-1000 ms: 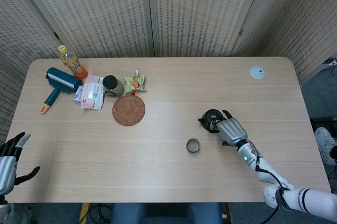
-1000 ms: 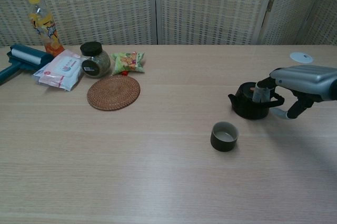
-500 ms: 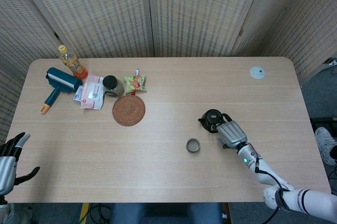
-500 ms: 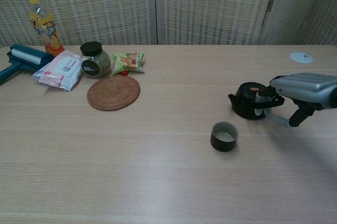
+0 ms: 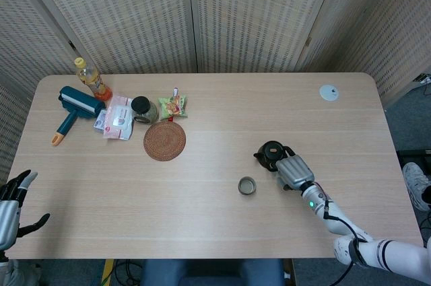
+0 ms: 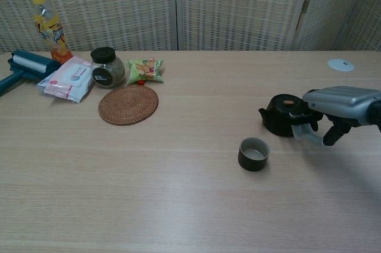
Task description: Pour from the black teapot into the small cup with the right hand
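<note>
The black teapot (image 5: 270, 152) (image 6: 280, 114) stands upright on the table, right of centre. The small dark cup (image 5: 247, 186) (image 6: 254, 153) sits just in front of it and to its left, upright and apart from it. My right hand (image 5: 294, 171) (image 6: 334, 100) is at the teapot's right side. Its fingers (image 6: 303, 131) curl down against the pot's handle side, while the thumb hangs apart from the pot. The pot is not lifted. My left hand (image 5: 11, 206) hovers off the table's near left corner with fingers spread, holding nothing.
At the far left stand a yellow bottle (image 5: 89, 77), a teal lint roller (image 5: 73, 108), a wipes pack (image 5: 117, 118), a dark-lidded jar (image 5: 141, 109) and a snack packet (image 5: 173, 105). A woven coaster (image 5: 164, 140) lies near them. A white disc (image 5: 328, 93) sits far right.
My right hand has drawn back from over the teapot's lid to its right side and lowered. The teapot and cup have stayed put.
</note>
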